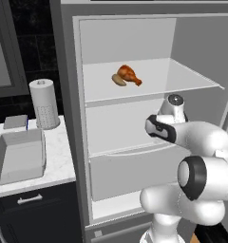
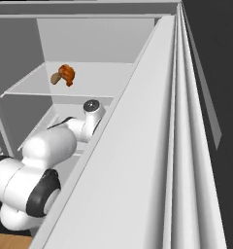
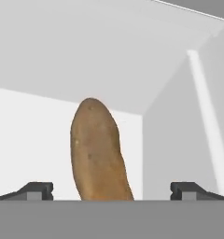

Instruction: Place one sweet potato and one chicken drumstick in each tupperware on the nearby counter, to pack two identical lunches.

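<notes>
Inside, the open fridge (image 1: 135, 42) keeps a chicken drumstick (image 1: 129, 74) and a small sweet potato (image 1: 118, 80), seemingly touching, on its upper shelf (image 1: 182, 78). Two grey tupperwares sit on the counter (image 1: 56, 161) left of the fridge. The gripper (image 3: 111, 190) stands wide open, holding nothing, with another sweet potato (image 3: 99, 151) between its fingertips (image 3: 37, 190).

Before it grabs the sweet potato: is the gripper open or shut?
Open: the gripper fingertips stand wide apart, the sweet potato between them, untouched.
</notes>
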Motion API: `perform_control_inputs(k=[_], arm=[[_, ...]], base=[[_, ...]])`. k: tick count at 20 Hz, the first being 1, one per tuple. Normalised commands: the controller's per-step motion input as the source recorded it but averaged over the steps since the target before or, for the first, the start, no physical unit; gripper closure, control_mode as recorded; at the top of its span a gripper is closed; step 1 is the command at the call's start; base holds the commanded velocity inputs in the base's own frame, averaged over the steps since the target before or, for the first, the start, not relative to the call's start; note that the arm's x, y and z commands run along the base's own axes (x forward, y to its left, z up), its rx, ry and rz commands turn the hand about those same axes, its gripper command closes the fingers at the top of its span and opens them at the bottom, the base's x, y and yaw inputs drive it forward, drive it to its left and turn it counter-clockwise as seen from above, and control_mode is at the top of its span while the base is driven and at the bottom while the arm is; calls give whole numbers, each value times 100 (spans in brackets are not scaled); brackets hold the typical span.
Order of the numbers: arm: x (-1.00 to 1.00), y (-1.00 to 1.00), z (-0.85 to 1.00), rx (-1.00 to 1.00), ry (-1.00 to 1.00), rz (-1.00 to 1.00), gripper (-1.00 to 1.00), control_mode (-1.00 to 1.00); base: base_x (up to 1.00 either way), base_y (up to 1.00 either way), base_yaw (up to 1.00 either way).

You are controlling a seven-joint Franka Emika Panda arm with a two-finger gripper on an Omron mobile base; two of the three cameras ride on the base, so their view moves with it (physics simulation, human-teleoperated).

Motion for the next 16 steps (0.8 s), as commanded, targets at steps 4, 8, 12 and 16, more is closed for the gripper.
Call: perform_control_inputs(k=[4,8,12,16], arm=[[44,0,-24,3,4,0,-100,-100],[39,0,-21,3,3,0,-100,-100],[4,0,-24,2,3,0,-100,-100],[-42,0,-44,3,4,-1,-100,-100]], base=[[0,0,0],[0,0,0],[0,0,0],[0,0,0]])
